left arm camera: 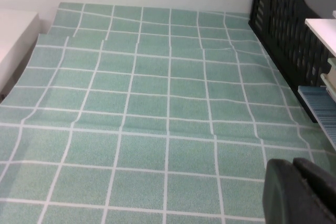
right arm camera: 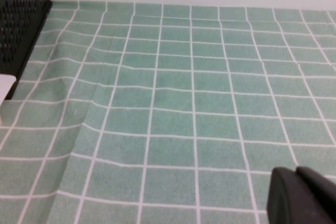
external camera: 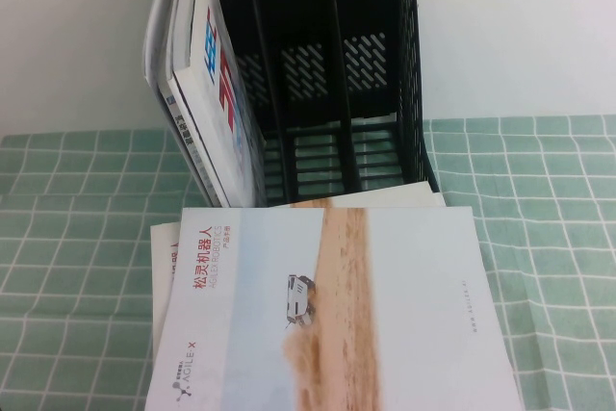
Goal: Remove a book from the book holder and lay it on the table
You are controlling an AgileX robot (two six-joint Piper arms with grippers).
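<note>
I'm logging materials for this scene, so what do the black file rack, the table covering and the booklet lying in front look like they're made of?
Book holder: likely rigid black plastic, matte, with moulded slatted walls. Table: woven-looking mint cloth with white grid lines; it ripples. Book: printed paper, seemingly smooth-coated, lying flat. Left gripper and right gripper, both low over bare cloth, look like dark matte plastic or rubber.

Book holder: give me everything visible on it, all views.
The book holder is a tall black plastic rack with three upright slots, slatted back wall and perforated side walls. It stands upright at the far side of the table, against the white wall. Two slots show empty; a white magazine and other thin volumes lean at its left side. The book lies flat just in front of its base. Neither the left gripper nor the right gripper touches it.
</note>
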